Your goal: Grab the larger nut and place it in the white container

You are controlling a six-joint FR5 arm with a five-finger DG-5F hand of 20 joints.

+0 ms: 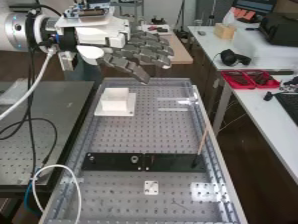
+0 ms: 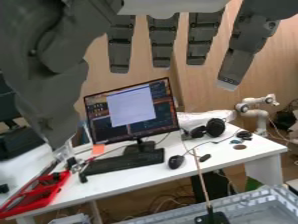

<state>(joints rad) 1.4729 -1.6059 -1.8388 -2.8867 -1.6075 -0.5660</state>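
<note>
Grey perforated metal forms the bench (image 1: 156, 135). The white arm (image 1: 14, 32) enters from the far left and carries the hand (image 1: 128, 66) well above the far end of the bench. Fingers: wide open, nearly straight, apart from one another; nothing is held and no part or surface is touched. The flat black bar (image 1: 112, 163) lies across the near portion of the bench. The white container (image 1: 115, 99) stands upright on a white base plate (image 1: 126, 112) at the far left, well apart from the bar. The bearing (image 1: 134, 159) and, to its left, the smaller nut (image 1: 92, 158) stand on the bar.

Status: the position of the larger nut cannot be told; the container's interior is not resolved. Delivery is judged probable, but unconfirmed. If the nut is inside, only clearing the hand remains; otherwise, grasp and placement are outstanding.
</note>
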